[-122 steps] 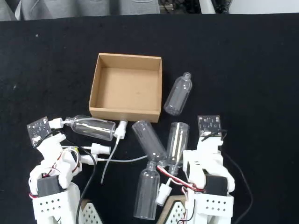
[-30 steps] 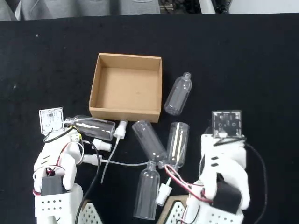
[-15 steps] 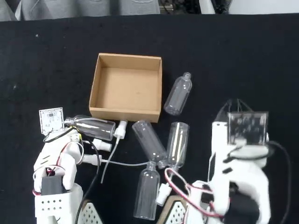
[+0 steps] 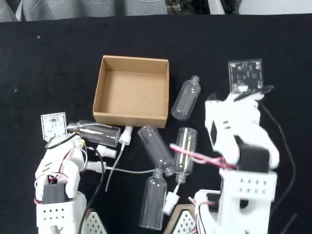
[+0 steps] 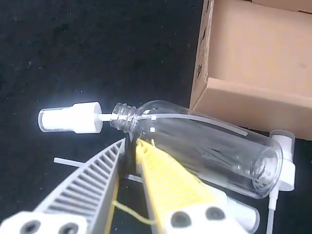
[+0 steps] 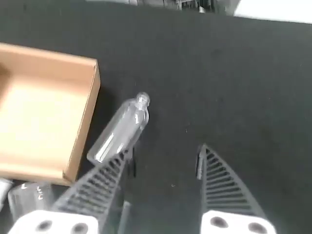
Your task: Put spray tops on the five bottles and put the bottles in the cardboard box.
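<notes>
A: Left side?
B: The left gripper (image 5: 130,142) is nearly closed on nothing, tips just beside the neck of a lying clear bottle (image 5: 204,146). A spray top (image 5: 70,118) sits off its mouth.
A: The cardboard box (image 4: 129,118)?
B: Just behind that bottle.
A: Right?
B: A second bottle (image 4: 186,99) lies beside the box. The right gripper (image 6: 165,156) hangs near it, half open.

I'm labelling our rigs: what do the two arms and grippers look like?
Left arm and right arm: white shells, black motors, red wires. The left gripper pairs a grey ribbed finger with a yellow one; the right gripper has two dark ribbed fingers. Each wrist carries a square board.
</notes>
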### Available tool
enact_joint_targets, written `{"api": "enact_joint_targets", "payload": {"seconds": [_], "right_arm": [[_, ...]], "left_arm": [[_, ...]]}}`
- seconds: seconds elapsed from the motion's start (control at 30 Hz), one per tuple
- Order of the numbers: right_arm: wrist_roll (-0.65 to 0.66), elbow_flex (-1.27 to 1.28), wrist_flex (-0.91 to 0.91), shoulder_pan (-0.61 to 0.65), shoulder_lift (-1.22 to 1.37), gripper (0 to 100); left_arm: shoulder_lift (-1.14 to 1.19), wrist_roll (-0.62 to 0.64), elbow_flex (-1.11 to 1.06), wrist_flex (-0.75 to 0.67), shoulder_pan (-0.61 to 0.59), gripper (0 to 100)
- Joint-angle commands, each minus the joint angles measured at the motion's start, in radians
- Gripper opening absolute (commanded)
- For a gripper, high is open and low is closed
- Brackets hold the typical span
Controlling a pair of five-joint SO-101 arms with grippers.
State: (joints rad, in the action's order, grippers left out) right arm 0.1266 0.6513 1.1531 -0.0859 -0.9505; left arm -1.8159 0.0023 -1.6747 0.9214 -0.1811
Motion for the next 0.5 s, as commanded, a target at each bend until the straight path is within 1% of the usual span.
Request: {"api": "enact_joint_targets", "payload": {"seconds": [0.0, 0.1, 0.3, 0.47], "right_arm": [[-0.041, -0.105, -0.011, 0.037, 0.134, 19.2], [-0.055, -0.145, -0.011, 0.071, 0.239, 19.2], [-0.132, -0.240, -0.011, 0.117, 0.412, 19.2], [-0.173, -0.318, -0.011, 0.121, 0.521, 19.2]], "left_arm": [[-0.008, -0.005, 0.018, -0.003, -0.008, 3], [-0.008, -0.005, 0.018, -0.003, -0.008, 3], [-0.008, -0.005, 0.018, -0.002, -0.008, 3], [-0.008, -0.006, 0.010, -0.003, -0.008, 3]]}}
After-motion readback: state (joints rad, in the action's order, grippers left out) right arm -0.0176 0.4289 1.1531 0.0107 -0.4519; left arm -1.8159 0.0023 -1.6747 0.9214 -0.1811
